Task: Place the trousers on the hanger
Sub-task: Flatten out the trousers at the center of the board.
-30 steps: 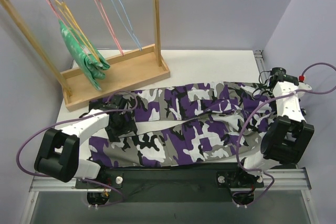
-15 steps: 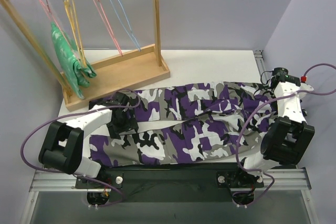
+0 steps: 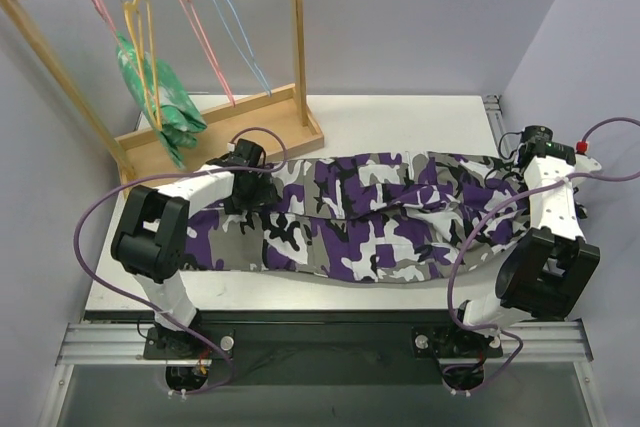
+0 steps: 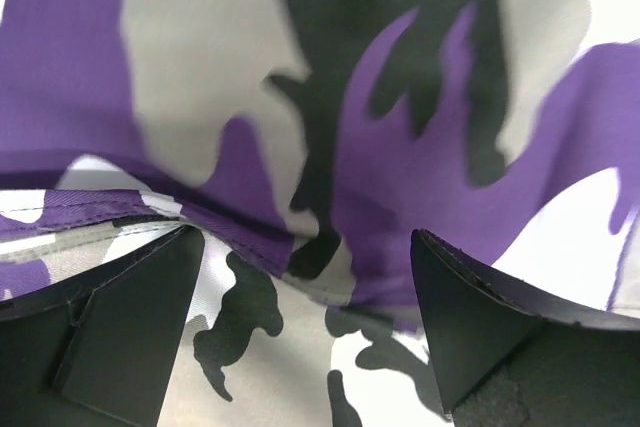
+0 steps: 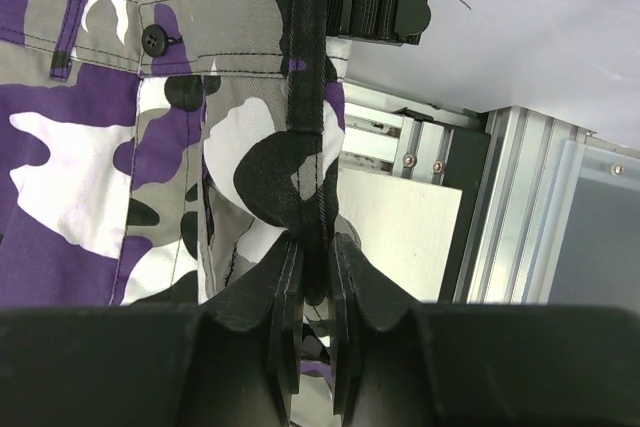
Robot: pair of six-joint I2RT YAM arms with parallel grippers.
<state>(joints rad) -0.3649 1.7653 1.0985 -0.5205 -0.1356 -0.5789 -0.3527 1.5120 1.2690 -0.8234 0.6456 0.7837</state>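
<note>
Camouflage trousers (image 3: 380, 217) lie across the table's (image 3: 400, 117) middle, and we see the right gripper (image 5: 313, 247) clamped on their waistband at the right edge, the left gripper (image 4: 303, 247) gaping over the leg ends, the yellow hanger (image 3: 152, 57) on the far-left rack (image 3: 297, 47).
</note>
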